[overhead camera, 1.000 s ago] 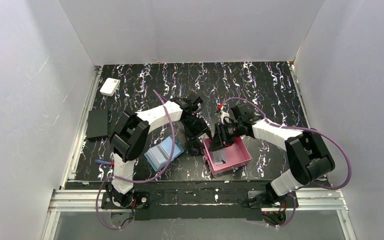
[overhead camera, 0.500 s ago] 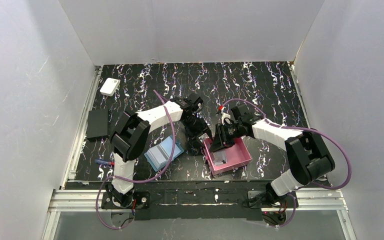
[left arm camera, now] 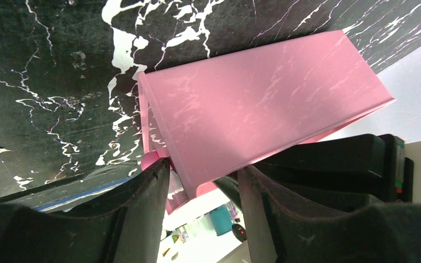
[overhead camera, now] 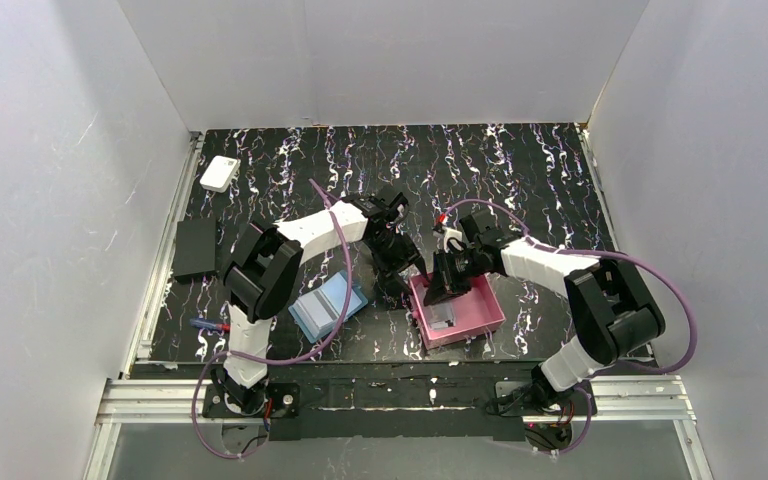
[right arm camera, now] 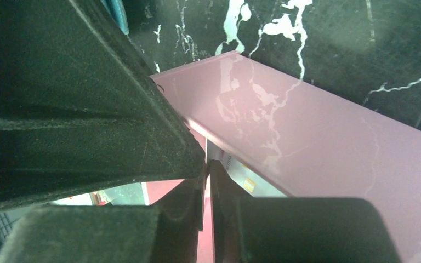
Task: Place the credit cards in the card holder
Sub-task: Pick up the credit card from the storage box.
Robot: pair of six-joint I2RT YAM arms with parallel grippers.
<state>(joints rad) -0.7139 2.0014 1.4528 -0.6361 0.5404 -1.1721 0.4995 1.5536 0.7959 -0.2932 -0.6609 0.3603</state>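
Cards (overhead camera: pixel 442 318): in the pink tray (overhead camera: pixel 482 318), with your right gripper (overhead camera: pixel 438 292) newly narrowed over them, grip unconfirmed. Holder (overhead camera: pixel 326 304): open on the table, left of the tray. Left gripper (overhead camera: pixel 390 285): straddling the tray's wall, steadying it.

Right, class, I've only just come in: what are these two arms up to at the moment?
Both arms are working at the pink tray, where a card lies. The left claw straddles the tray's wall at one corner, apparently steadying it. The right claw is down inside the tray with its fingers nearly together, seemingly pinching at a card, though whether it holds one cannot be told. The blue card holder lies open on the table beside the tray, and no card is on its way there yet.
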